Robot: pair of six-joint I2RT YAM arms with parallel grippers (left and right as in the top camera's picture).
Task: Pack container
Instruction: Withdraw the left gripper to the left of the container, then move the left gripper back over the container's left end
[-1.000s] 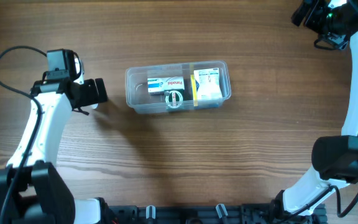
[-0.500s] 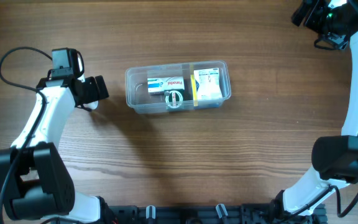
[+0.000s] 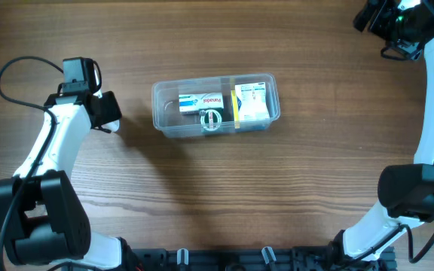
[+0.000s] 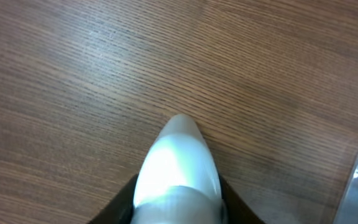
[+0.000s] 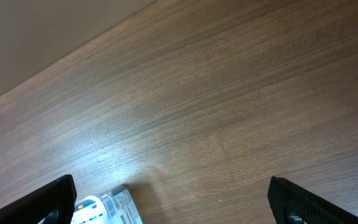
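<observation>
the container (image 3: 162, 120) looks light, thin-walled and slick; its left rim, near the left gripper (image 3: 108, 108), suits a pinch. left fingers around a white object, right gripper (image 5: 173, 193) fingers wide apart.

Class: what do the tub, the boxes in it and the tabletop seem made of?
Container: clear glossy plastic, contents show through. Blue-white box and yellow-white box: probably printed cardboard, flat faces. Table: wood or wood-look laminate; grain lines, slight sheen.

Robot lab bench: wood-grain table (image 3: 217, 196) with black arm-mounting rail (image 3: 224, 260).
</observation>
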